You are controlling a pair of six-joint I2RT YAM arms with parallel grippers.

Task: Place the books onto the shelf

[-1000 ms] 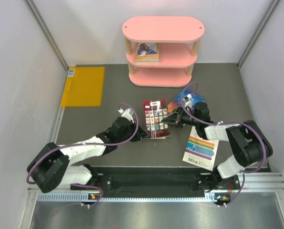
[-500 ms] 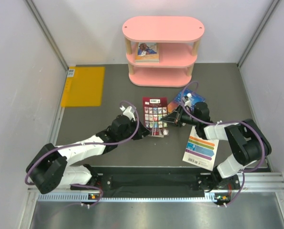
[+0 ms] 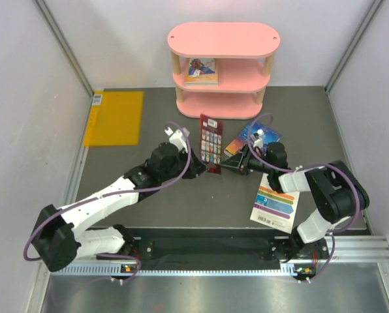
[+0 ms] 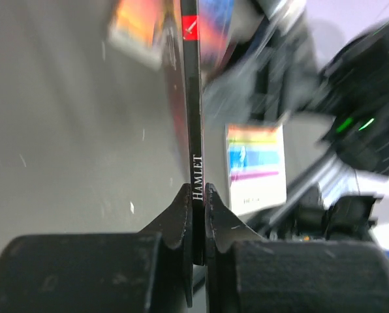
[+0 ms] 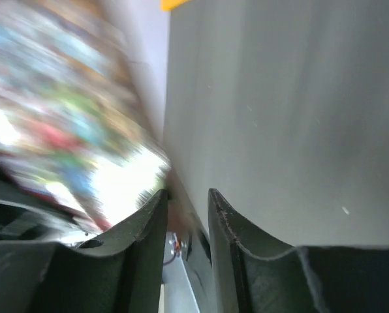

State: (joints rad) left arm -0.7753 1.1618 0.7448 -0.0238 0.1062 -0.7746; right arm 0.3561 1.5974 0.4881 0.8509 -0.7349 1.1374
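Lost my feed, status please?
Left tool shut on dark red book, held on edge. Right tool open, empty, close beside. Shelf ahead, nothing between.

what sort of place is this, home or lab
Most likely a lab robot test cell, not a home: bare white panel walls box in a grey mat, a metal rail runs along the near edge, and the pink shelf looks like a prop.

1. The shelf (image 3: 224, 40) stands at the far middle of the bench (image 3: 201, 208), with a first book (image 3: 200, 72) on the left of its middle tier.
2. Before the shelf, a second book (image 3: 211, 142) stands on edge. The left end effector (image 4: 198, 199) is at its near corner, and the right end effector (image 3: 228, 163) is just right of it.
3. A third book (image 3: 258, 132) lies behind the right end effector, and a fourth book (image 3: 276, 202) lies nearer, at the right.
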